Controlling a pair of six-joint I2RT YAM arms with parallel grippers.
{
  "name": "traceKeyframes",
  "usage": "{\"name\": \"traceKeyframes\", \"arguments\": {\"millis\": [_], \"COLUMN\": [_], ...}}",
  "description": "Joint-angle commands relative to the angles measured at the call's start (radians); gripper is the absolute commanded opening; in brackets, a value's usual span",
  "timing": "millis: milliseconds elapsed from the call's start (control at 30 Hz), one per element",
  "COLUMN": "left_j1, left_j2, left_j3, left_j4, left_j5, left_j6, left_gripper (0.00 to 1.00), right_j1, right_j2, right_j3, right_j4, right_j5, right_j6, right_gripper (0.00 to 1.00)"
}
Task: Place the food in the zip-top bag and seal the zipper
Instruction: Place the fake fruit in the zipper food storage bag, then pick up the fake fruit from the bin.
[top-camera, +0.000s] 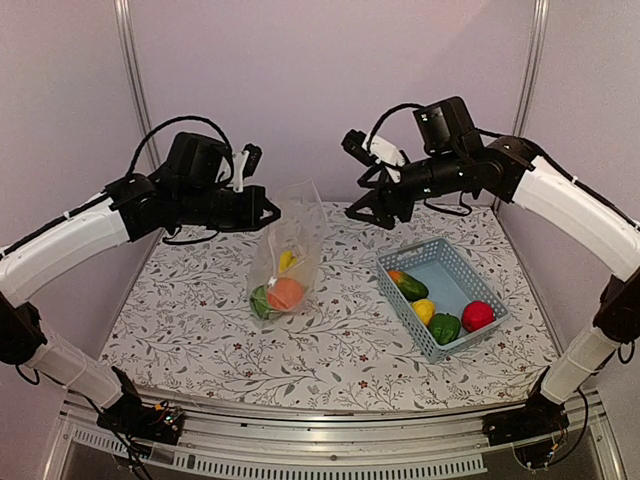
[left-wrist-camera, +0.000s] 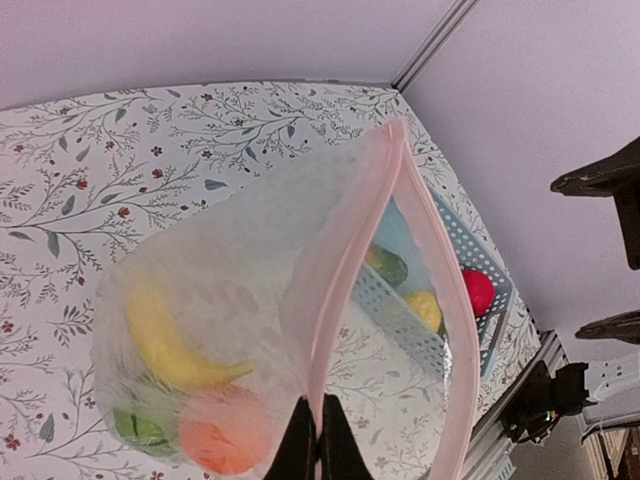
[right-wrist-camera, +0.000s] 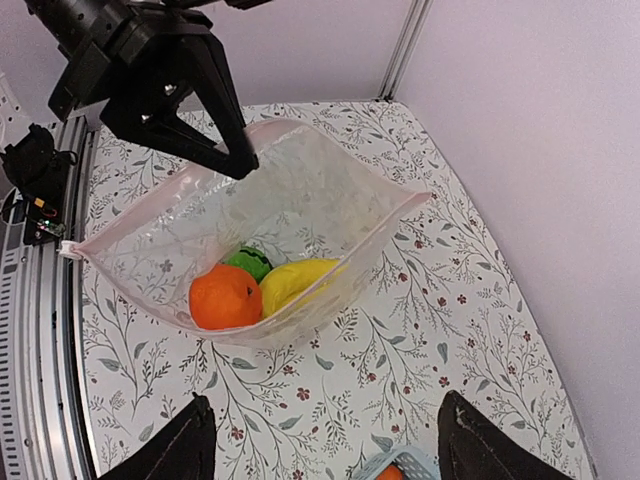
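The clear zip-top bag (top-camera: 290, 245) hangs with its mouth open, its bottom resting on the table. My left gripper (top-camera: 268, 212) is shut on the pale pink zipper (left-wrist-camera: 350, 260) at the near rim, as the left wrist view (left-wrist-camera: 318, 440) shows. Inside lie the orange (right-wrist-camera: 225, 297), the banana (right-wrist-camera: 295, 282) and the green watermelon (right-wrist-camera: 248, 263). My right gripper (top-camera: 365, 212) is open and empty in the air, right of the bag's mouth; in the right wrist view (right-wrist-camera: 325, 450) its fingers stand wide apart.
The light-blue basket (top-camera: 462, 262) stands at the right. It holds a green-orange piece (top-camera: 408, 284), a lemon (top-camera: 424, 310), a green pepper (top-camera: 444, 327) and a red apple (top-camera: 478, 315). The floral tablecloth (top-camera: 200, 320) covers the table; purple walls close the back and sides.
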Motion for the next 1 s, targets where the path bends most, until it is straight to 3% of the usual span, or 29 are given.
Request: {"name": "traceKeyframes", "arguments": {"millis": [0,233,467,700,967], "left_j1": [-0.01,-0.01,-0.01,-0.011,-0.01], "left_j2": [-0.022,-0.018,-0.01,-0.007,-0.014], "left_j3": [-0.02,-0.021,-0.018,-0.023,-0.024], "left_j4": [0.033,0.043,0.047,0.059,0.054], "left_j5": [-0.019,-0.021,-0.015,-0.005,0.0], "left_j6": [0.022,0.03,0.032,0.025,0.015], "left_gripper": [0.0,0.0,0.0,0.0,0.0], "right_j1": [-0.069,-0.216,-0.352,-0.416,-0.417], "right_j2": [-0.078,-0.199,-0.238,-0.184,0.012], "right_j3": [-0.118,-0.346,-0.473,-0.546,-0.499], "right_j4": [-0.017,-0.029,-0.089,-0.1,-0.098], "right_j5": [0.06,0.051,-0.014,-0.037,-0.086], "right_j6": [-0.015,-0.02,-0.021,-0.075,-0.128], "right_gripper": [0.75,0.74,0.71,0.65,0.6]}}
